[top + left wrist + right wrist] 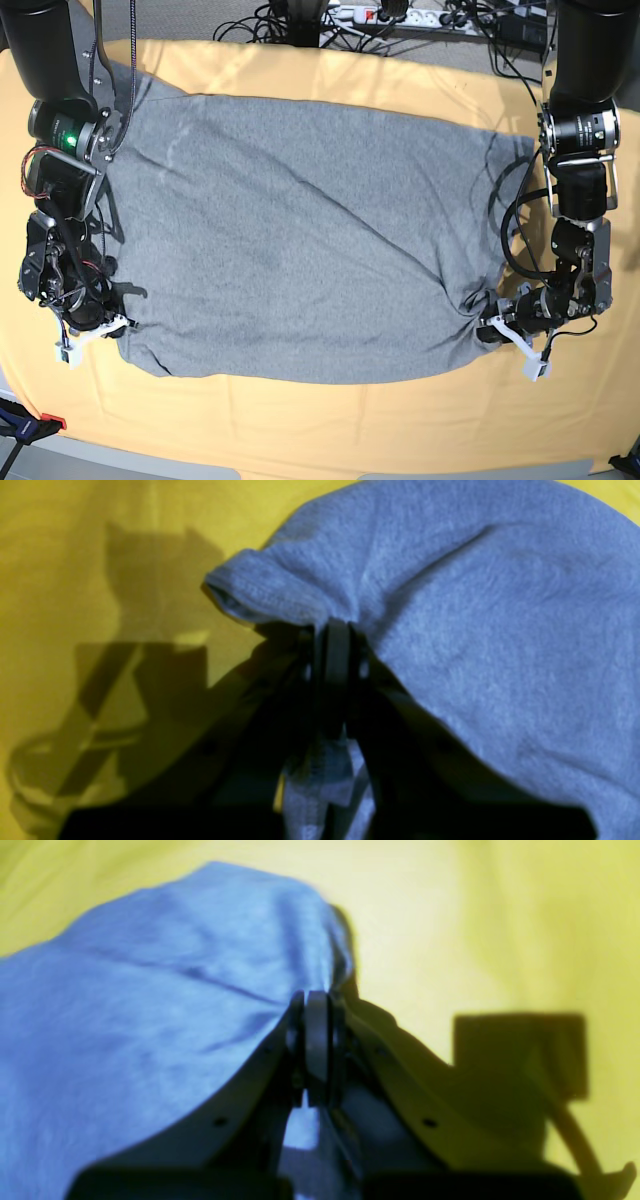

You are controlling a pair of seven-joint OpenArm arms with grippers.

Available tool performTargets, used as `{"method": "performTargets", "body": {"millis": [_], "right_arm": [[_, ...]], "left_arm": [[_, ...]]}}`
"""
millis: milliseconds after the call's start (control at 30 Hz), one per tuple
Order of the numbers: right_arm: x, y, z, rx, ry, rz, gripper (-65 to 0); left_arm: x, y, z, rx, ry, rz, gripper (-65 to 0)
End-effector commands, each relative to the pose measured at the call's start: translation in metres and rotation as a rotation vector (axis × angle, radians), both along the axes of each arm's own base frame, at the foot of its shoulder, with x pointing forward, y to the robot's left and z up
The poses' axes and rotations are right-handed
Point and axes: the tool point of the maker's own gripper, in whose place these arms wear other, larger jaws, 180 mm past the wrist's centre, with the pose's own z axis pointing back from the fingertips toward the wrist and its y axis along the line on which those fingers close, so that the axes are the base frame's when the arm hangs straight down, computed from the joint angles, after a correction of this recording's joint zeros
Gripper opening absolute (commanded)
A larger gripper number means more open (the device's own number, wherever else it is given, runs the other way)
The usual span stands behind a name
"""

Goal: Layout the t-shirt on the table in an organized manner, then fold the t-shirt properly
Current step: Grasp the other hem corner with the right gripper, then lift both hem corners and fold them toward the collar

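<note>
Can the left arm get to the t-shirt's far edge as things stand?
Probably not right away: the left end effector is shut on the near corner of the t-shirt. Nothing else lies on the table in its path, so it looks reachable after letting go.

Matt fuzzy t-shirt, smooth cloth table

the t-shirt covers most of the middle of the desk, so bare cloth is left only as a broad strip along the near edge, a narrower strip along the far edge and margins at both ends. the right arm stands over one end margin, the left arm over the other. cables crowd the space beyond the far edge.
</note>
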Motion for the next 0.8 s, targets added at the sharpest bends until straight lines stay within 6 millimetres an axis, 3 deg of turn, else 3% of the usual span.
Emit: {"method": "performTargets", "body": {"millis": [0, 200, 400, 600, 767], "right_arm": [[0.021, -0.008, 0.043, -0.010, -0.117, 0.000, -65.0], [0.028, -0.017, 0.077, -0.098, -0.194, 0.021, -65.0], [0.026, -0.045, 0.087, -0.168, -0.186, -0.071, -65.0], [0.025, -0.059, 0.089, -0.195, -0.172, -0.128, -65.0], [0.036, -0.061, 0.111, -0.190, -0.208, -0.141, -65.0]], "left_arm": [[0.019, 0.002, 0.036, -0.006, -0.101, -0.013, -65.0], [0.039, -0.004, 0.079, -0.014, -0.202, -0.050, -65.0], [0.057, 0.001, 0.115, 0.015, -0.301, -0.035, -65.0], [0.067, 0.001, 0.135, 0.027, -0.375, -0.021, -65.0], [0.077, 0.012, 0.153, 0.059, -0.417, 0.037, -65.0]]}}
